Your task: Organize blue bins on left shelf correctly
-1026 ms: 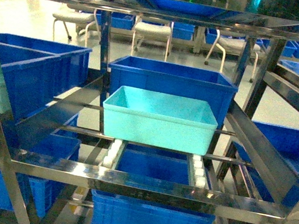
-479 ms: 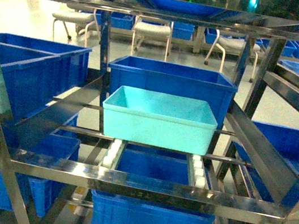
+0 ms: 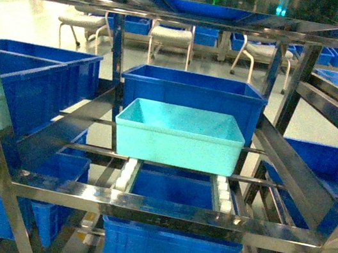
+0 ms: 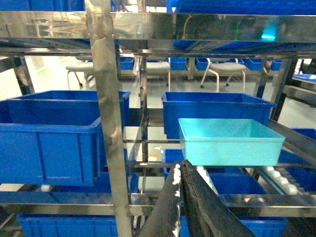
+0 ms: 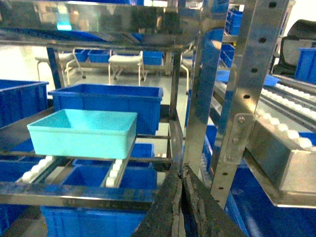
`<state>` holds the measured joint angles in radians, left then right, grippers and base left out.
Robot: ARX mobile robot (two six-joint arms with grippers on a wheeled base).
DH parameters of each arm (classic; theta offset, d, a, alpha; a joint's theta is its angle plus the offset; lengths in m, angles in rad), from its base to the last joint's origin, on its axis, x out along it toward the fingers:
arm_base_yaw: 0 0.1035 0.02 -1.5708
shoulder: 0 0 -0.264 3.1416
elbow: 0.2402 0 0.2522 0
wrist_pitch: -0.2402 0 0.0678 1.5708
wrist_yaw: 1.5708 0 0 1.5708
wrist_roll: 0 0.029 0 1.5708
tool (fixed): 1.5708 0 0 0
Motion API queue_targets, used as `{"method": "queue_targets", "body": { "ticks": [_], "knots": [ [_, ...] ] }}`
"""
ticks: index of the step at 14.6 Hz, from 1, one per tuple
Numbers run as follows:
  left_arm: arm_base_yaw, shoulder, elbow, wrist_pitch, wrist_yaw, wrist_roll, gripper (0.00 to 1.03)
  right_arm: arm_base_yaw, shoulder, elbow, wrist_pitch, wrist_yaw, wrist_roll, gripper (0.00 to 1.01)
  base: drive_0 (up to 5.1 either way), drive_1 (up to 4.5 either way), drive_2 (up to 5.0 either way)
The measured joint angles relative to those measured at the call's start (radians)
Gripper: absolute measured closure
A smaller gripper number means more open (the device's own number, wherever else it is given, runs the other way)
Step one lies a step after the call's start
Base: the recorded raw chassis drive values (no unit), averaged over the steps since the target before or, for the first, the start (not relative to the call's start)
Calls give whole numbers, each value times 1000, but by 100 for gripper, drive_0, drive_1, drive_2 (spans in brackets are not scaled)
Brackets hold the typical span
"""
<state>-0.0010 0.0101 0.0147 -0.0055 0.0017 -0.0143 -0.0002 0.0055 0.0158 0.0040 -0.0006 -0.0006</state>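
Observation:
A light turquoise bin (image 3: 180,135) sits on the white roller strips (image 3: 127,171) of the steel shelf's (image 3: 162,208) middle tier, right in front of a dark blue bin (image 3: 194,92). The left wrist view has the turquoise bin (image 4: 229,141) up and to the right of my left gripper (image 4: 179,165), which is shut and empty, well short of it. In the right wrist view the turquoise bin (image 5: 84,132) lies far left of my right gripper (image 5: 181,170), also shut and empty. Neither gripper shows in the head view.
Dark blue ribbed bins fill the neighbouring tiers: left (image 3: 29,87), below (image 3: 168,246), right (image 3: 321,165). A steel post (image 4: 111,123) stands just left of my left gripper; perforated posts (image 5: 244,94) stand right beside my right gripper. A roller track (image 5: 286,131) runs at right. Chairs (image 3: 171,36) stand on the floor behind.

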Motion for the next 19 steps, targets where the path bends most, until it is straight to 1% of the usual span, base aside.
{"method": "queue_targets", "body": {
  "ticks": [5,6,7,8,9,12,16,17,18,19],
  "knots": [
    [0,0,0,0,-2,0,101,0,-1,-2,-8,0,0,99,0,0,0],
    [0,0,0,0,-2,0,85,0,-1,-2,-8,0,0,86,0,0,0],
    [0,0,0,0,-2,0,51,0,-1,-2,-8,0,0,52,0,0,0],
    [0,0,0,0,-2,0,42,0,-1,-2,-8,0,0,42,0,0,0],
    [0,0,0,0,-2,0,38,0,-1,-2,-8,0,0,39,0,0,0],
    [0,0,0,0,-2,0,31,0,-1,-2,-8,0,0,31,0,0,0],
    [0,0,0,0,-2,0,16,0,-1,-2,-8,0,0,17,0,0,0],
    [0,0,0,0,-2,0,4,0,-1,-2,-8,0,0,4,0,0,0],
    [0,0,0,0,-2,0,6,0,-1,-2,-8,0,0,3,0,0,0],
    [0,0,0,0,-2,0,5,0,-1,-2,-8,0,0,3,0,0,0]
  ]
}}
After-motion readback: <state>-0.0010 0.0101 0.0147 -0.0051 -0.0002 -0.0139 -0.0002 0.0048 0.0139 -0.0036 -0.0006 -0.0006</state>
